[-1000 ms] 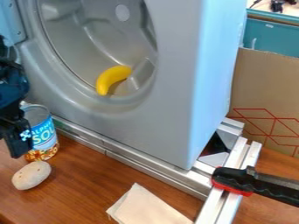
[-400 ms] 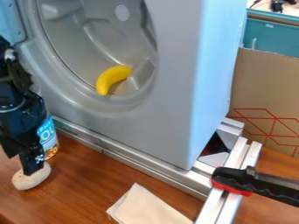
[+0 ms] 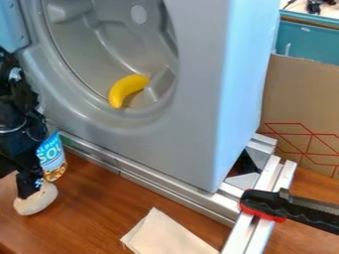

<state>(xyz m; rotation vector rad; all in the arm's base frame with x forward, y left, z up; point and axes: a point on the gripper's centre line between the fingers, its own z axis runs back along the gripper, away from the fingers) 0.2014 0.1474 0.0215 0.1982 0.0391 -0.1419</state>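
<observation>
Wooden tabletop (image 3: 92, 203), brown. One claw (image 3: 28, 189), mine: lowered over the last second from above the potato's far edge to its top, which puts it within my reach; it is open. One potato (image 3: 37, 201), pale, on the wood, unmoved. One soup can (image 3: 51, 158), upright just behind, partly covered by my arm. One cloth (image 3: 162, 237), cream. One banana (image 3: 126, 89), yellow, inside the grey drum (image 3: 99, 49).

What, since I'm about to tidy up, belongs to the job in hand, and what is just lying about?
Seemingly in the job:
claw
pale potato, right at the claw

Lying about:
soup can
yellow banana in the grey drum
beige cloth
black-and-red clamp
</observation>
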